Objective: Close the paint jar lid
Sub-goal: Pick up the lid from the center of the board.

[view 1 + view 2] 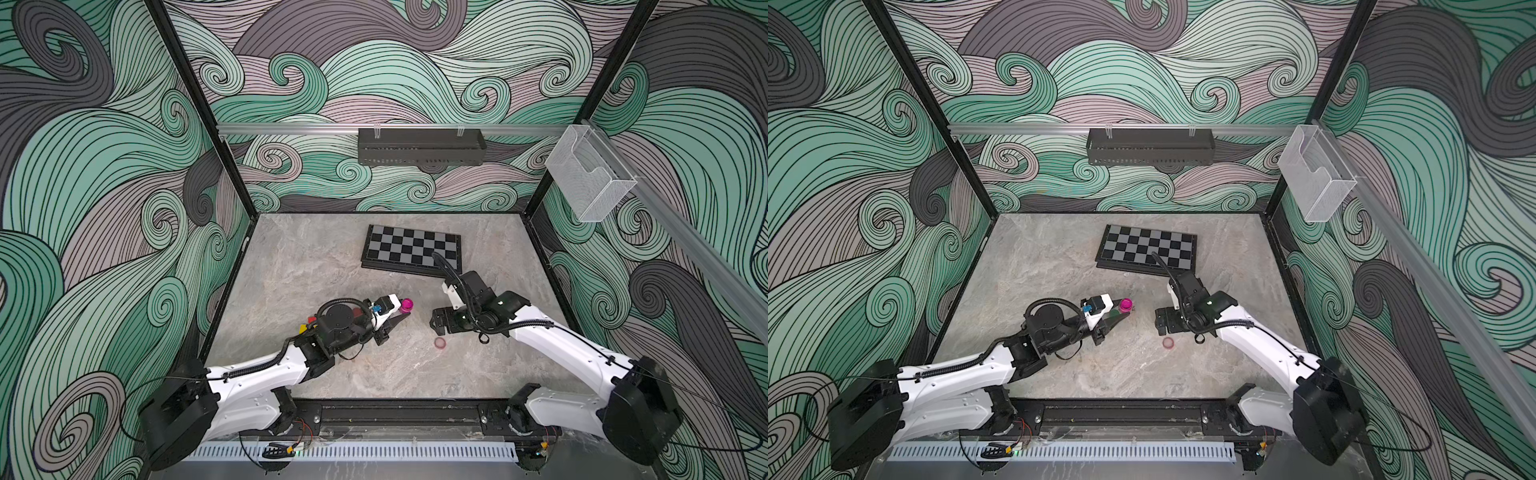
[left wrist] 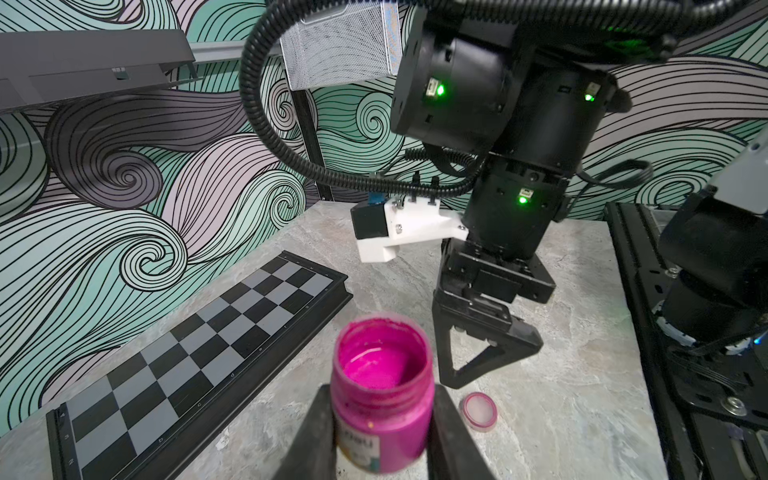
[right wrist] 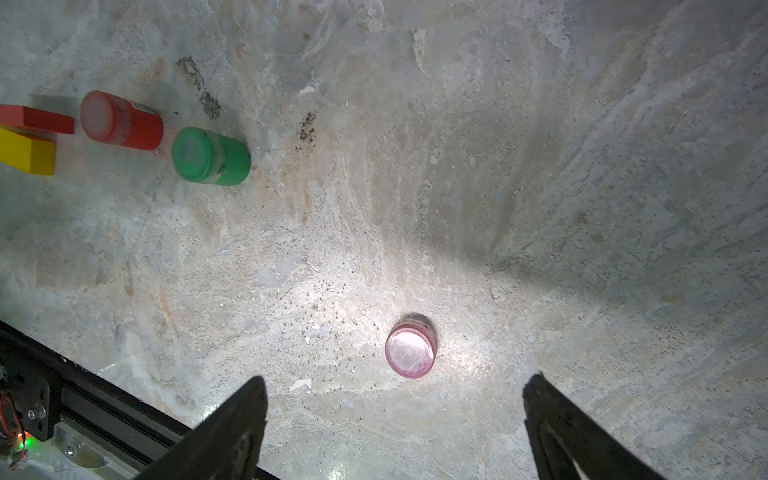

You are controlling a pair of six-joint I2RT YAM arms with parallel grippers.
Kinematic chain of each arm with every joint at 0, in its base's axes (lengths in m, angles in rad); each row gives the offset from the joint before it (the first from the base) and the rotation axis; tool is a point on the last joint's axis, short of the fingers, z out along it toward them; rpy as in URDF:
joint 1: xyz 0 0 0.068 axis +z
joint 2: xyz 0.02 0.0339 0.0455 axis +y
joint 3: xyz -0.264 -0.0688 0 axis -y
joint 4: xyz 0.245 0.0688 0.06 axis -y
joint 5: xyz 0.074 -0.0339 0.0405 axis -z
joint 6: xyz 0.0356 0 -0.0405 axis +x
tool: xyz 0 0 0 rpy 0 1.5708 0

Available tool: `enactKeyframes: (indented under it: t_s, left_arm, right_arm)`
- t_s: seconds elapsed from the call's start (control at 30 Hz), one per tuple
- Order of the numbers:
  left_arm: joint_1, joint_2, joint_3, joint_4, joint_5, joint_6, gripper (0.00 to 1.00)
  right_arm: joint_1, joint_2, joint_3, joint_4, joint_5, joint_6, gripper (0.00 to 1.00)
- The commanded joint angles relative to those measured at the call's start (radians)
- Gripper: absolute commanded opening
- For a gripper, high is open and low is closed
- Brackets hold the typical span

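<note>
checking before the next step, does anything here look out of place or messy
The pink paint jar is open, gripped by the left gripper, while its lid lies apart on the table near the open right gripper. Paint is smeared around the jar's rim. No spill shows on the table.

Swirl-print walls [image 1: 104,166] w/ marble floor [image 1: 332,270]

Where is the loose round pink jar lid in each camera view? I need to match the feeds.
Both top views: the round translucent pink lid lies flat on the marble table, just in front of the right gripper.
Left wrist: the lid lies beside the open magenta paint jar.
Right wrist: the lid lies just ahead of the open fingers.
Shared landmark: the right gripper, seen in every view.
</note>
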Motion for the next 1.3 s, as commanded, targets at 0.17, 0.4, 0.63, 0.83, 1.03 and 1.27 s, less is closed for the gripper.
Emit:
enactKeyframes:
  t_s: [0.17, 0.4, 0.63, 0.83, 1.03, 1.27]
  left_arm:
    - [0.000, -0.033, -0.012, -0.001, -0.017, -0.012, 0.12]
    - [0.000, -0.049, -0.016, -0.016, -0.020, -0.010, 0.12]
    - [0.001, -0.048, -0.017, -0.014, -0.022, -0.008, 0.12]
    - [0.001, -0.049, -0.019, -0.014, -0.021, -0.007, 0.12]
    - [0.001, -0.038, -0.016, -0.007, -0.020, -0.007, 0.12]
    - [0.000, -0.035, -0.017, -0.005, -0.020, -0.007, 0.12]
  right_arm:
    - [0.058, 0.049, -0.010, 0.050, 0.056, 0.016, 0.87]
    - [0.095, 0.099, -0.010, 0.035, 0.091, 0.025, 0.78]
    - [0.126, 0.131, -0.020, 0.027, 0.108, 0.039, 0.67]
    - [0.141, 0.172, -0.021, 0.026, 0.106, 0.046, 0.59]
    - [0.155, 0.208, -0.022, 0.031, 0.122, 0.051, 0.52]
    - [0.156, 0.249, -0.016, 0.044, 0.128, 0.054, 0.47]
